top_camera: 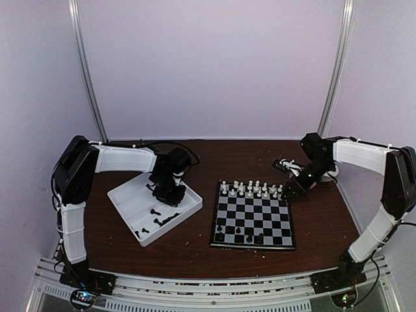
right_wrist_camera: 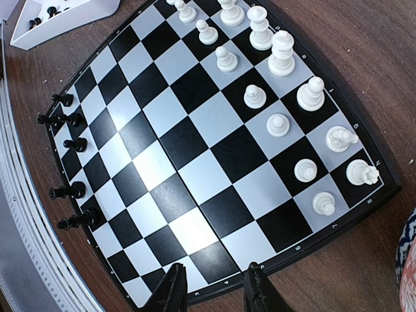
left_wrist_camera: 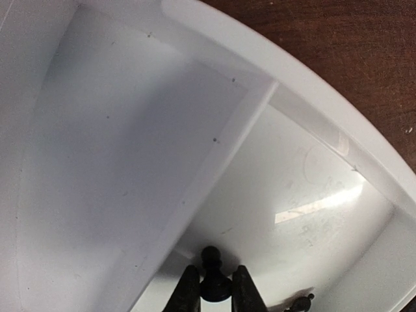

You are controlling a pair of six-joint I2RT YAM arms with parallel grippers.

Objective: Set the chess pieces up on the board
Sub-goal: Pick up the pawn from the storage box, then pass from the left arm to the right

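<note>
Black pawn (left_wrist_camera: 212,263) gripped at its base by my left gripper (left_wrist_camera: 216,281), jaws narrowed, its head pointing away from the gripper.

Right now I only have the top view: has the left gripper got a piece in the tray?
Observer: Yes. The left wrist view shows the left gripper closed on one black piece inside the tray, next to its divider.
Operator: And does the right gripper hold anything?
Observer: No. The right wrist view shows the right gripper open and empty, above the border of the board.
</note>
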